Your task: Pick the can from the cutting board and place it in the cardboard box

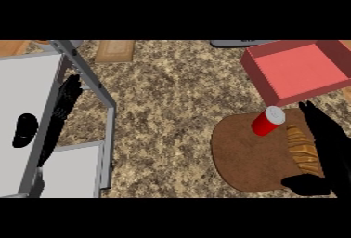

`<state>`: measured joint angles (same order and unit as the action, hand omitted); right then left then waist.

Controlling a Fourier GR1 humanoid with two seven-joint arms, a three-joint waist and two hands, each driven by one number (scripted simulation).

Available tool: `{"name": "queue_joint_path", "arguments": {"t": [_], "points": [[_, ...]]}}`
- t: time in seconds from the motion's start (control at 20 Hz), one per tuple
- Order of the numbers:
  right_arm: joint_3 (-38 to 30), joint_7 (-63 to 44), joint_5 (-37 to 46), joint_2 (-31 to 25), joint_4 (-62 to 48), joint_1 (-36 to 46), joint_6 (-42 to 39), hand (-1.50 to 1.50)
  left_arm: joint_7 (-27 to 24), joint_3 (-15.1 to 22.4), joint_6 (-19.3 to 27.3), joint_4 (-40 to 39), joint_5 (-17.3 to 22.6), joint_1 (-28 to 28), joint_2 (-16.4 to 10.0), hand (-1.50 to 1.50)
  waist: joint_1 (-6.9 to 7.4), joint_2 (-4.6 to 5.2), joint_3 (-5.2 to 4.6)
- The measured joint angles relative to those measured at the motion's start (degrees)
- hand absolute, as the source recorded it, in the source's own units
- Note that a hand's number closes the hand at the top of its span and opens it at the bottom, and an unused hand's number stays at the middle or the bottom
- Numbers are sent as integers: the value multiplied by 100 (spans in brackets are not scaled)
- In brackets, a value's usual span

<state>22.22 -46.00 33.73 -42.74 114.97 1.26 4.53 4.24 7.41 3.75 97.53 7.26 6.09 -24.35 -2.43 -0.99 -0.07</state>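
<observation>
The can (267,121) stood upright on the round brown cutting board (243,160), near its upper edge, red with a pale top. It was just below the near corner of the cardboard box (302,69), an open red box on the speckled bench (171,102), and apart from it.

The right hand (330,153) lay over the board's right side. Its fingers (313,116) were stretched out straight toward the box and grasped nothing. The can was to their left, near them, with a clear gap between. A golden loaf (303,151) lay on the board below the can, partly hidden under the hand, and the thumb curved in below it.

The left hand (60,114) rested over the grey-framed shelf unit at the left, fingers straight and released.
</observation>
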Motion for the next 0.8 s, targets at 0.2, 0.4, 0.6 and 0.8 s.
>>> {"name": "queue_joint_path", "arguments": {"t": [0.2, 0.4, 0.6, 0.8], "points": [[18, -1016, -385, 173, 480, 387, -715, -150, 81, 94, 8, -45, -99, 118, 100, 0, 132, 26, 6], [23, -1396, -528, 421, 580, 642, -944, -150, -4, 116, -25, -194, -157, 237, 226, 0, 198, 29, 31], [-73, -1439, -613, 640, 277, 917, -1039, -150, -33, 102, -87, -346, -220, 370, 285, 0, 249, 35, 34], [-14, -1500, -525, 899, -114, 1150, -1099, -150, -53, 74, -202, -406, -254, 402, 289, 0, 285, 43, 35]]}}
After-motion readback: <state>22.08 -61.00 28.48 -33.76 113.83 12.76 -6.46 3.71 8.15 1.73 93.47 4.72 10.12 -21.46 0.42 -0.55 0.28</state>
